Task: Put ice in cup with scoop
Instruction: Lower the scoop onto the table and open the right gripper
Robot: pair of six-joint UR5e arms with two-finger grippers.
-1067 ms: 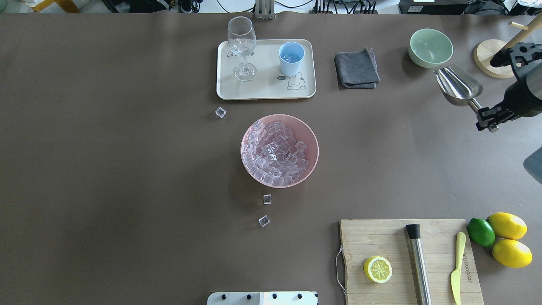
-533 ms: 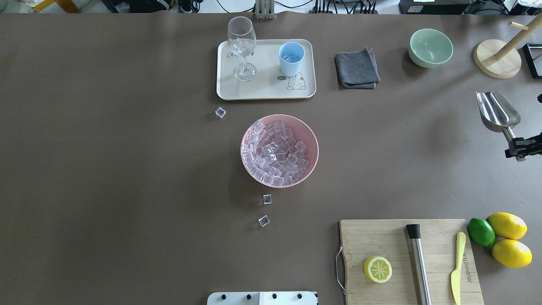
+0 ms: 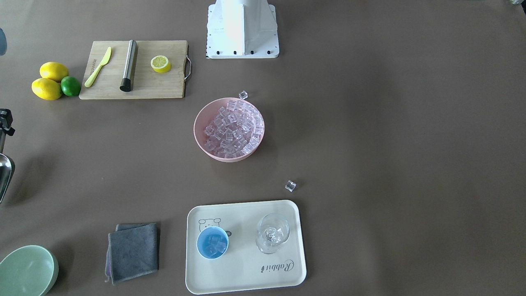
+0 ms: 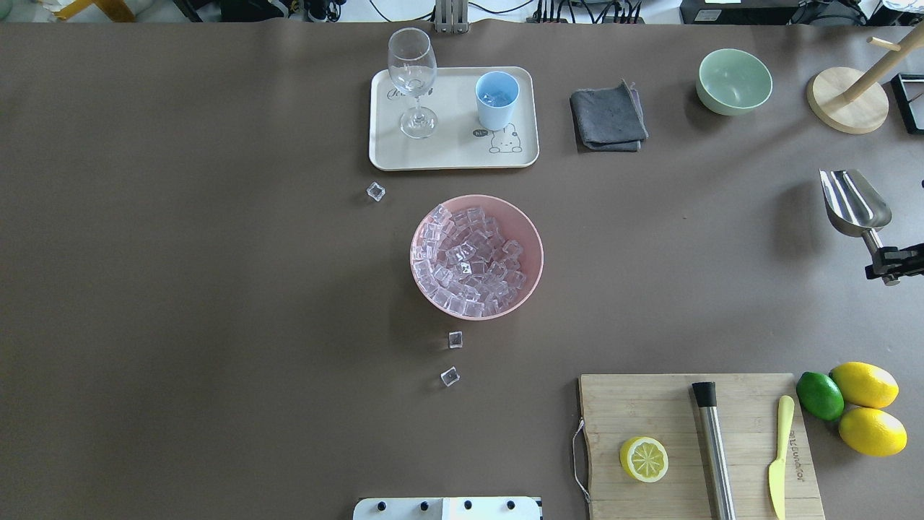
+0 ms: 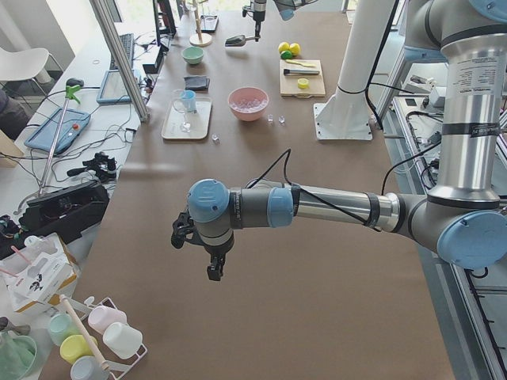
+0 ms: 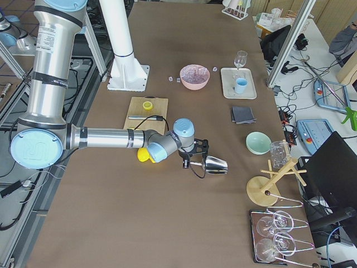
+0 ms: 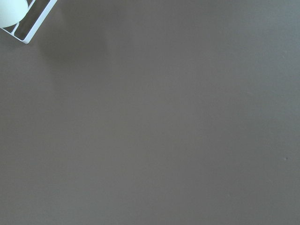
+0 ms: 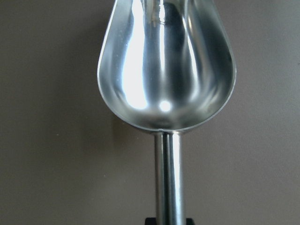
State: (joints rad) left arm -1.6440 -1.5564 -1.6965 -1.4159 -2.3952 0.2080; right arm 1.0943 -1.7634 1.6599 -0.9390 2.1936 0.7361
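Note:
My right gripper is shut on the handle of the steel scoop at the table's far right edge, holding it above the table. The scoop's bowl is empty in the right wrist view. It also shows at the left edge of the front view. The ice fills a pink bowl at the table's middle. The light-blue cup stands on a cream tray and holds a few cubes. My left gripper hangs far from all this; I cannot tell whether it is open.
A wine glass stands on the tray beside the cup. Loose cubes lie at the tray's corner and on the bowl's near side. A grey cloth, green bowl, wooden stand, cutting board and lemons are on the right.
My right gripper has carried the scoop from beside the green bowl toward the robot and further right, to the table's right edge. Nothing else has moved.

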